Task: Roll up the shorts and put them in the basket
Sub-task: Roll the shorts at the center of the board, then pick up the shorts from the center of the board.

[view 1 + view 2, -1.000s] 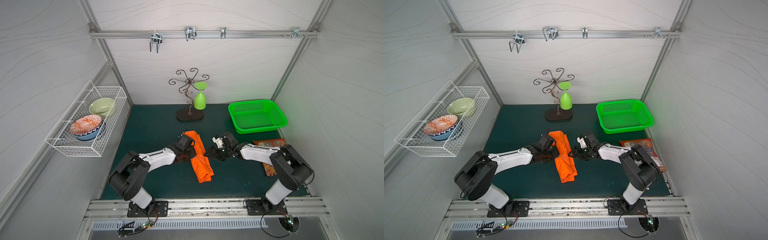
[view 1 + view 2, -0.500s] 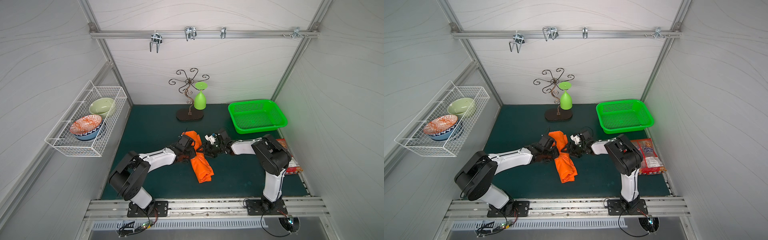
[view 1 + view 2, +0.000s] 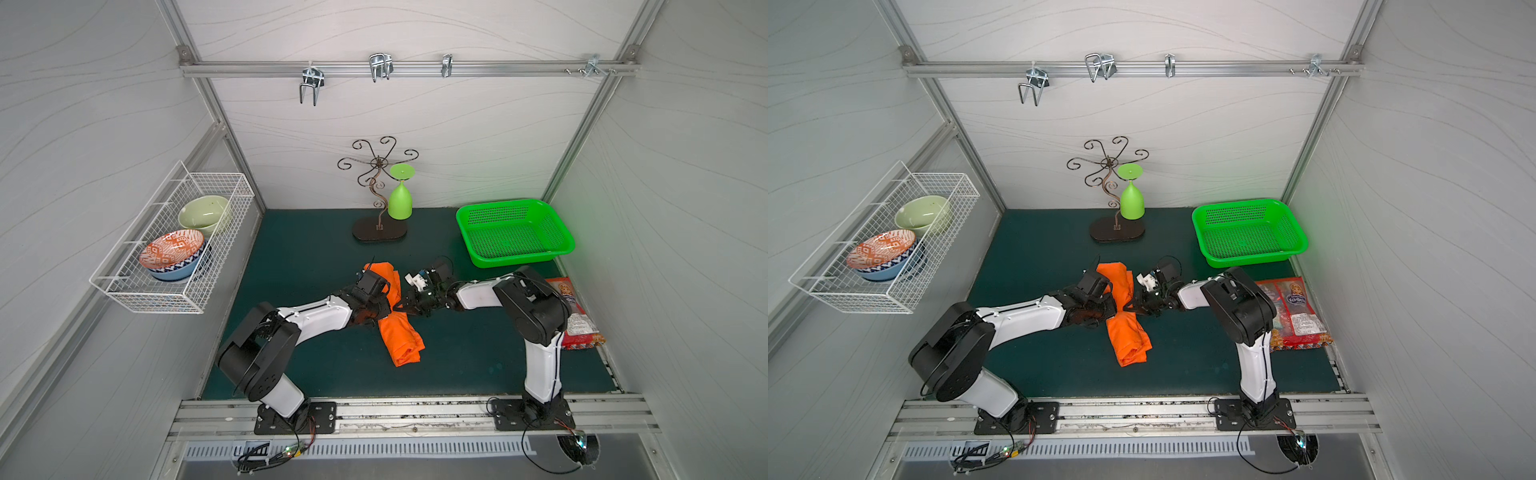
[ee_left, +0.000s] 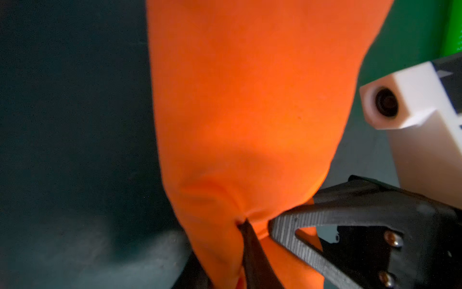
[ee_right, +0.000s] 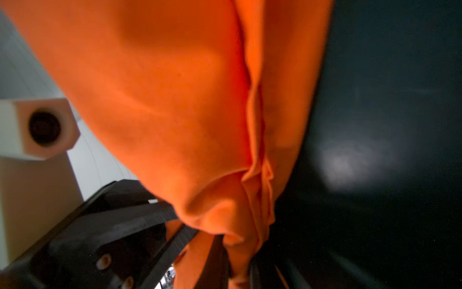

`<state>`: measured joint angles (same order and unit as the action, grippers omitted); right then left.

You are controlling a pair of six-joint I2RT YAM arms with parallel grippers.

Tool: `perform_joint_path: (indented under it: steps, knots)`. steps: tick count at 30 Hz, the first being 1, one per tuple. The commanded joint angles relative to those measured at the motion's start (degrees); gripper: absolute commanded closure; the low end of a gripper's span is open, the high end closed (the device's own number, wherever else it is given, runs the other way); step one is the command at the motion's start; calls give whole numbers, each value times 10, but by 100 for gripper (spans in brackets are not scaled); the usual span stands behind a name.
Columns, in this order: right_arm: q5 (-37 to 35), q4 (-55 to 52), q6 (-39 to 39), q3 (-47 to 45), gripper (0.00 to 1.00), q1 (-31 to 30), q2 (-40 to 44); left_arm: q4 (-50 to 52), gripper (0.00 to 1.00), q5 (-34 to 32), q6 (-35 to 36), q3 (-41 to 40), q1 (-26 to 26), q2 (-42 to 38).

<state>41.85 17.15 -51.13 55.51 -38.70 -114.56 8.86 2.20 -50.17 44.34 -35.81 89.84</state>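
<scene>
Swinging in from the right side of the mat (image 3: 311,257) over the last second, the right gripper (image 3: 402,307) now sits against the shorts (image 3: 401,332), and its elbow has lifted clear of the snack packet (image 3: 575,316), which shows more fully by the right wall. The left gripper (image 3: 384,309) has hardly shifted. Both top views show the shorts folded into a long orange strip lying near the middle of the mat between the two arms, one end toward the back wall and the other toward the front rail. The strip is squeezed narrow partway along, where the two grippers meet it from opposite sides. In the left wrist view the left gripper's dark fingers (image 4: 250,250) are closed on a gathered fold of the cloth, with the right gripper's ribbed finger just beside it. In the right wrist view the right gripper's fingers are likewise pinched on bunched layers of the shorts. A green basket (image 3: 515,232) stands at the back right of the mat, well apart from the shorts. A scrolled metal stand (image 3: 379,230) with a green glass (image 3: 400,201) hanging upside down stands at the back centre. Bowls (image 3: 172,253) sit in a wire rack (image 3: 137,299) on the left wall.
</scene>
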Motion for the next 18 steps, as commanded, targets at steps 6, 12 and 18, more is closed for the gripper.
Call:
perform_joint_path:
  steps: [6,12,18]
  knots:
    - [14,76,-18,-52,100,27,36,105,39,-60,16,13,14,-98]
    - [20,113,-21,-102,100,60,129,175,33,-94,21,-27,90,-265]
    - [5,98,-25,-117,100,110,236,209,32,-99,30,-42,107,-340]
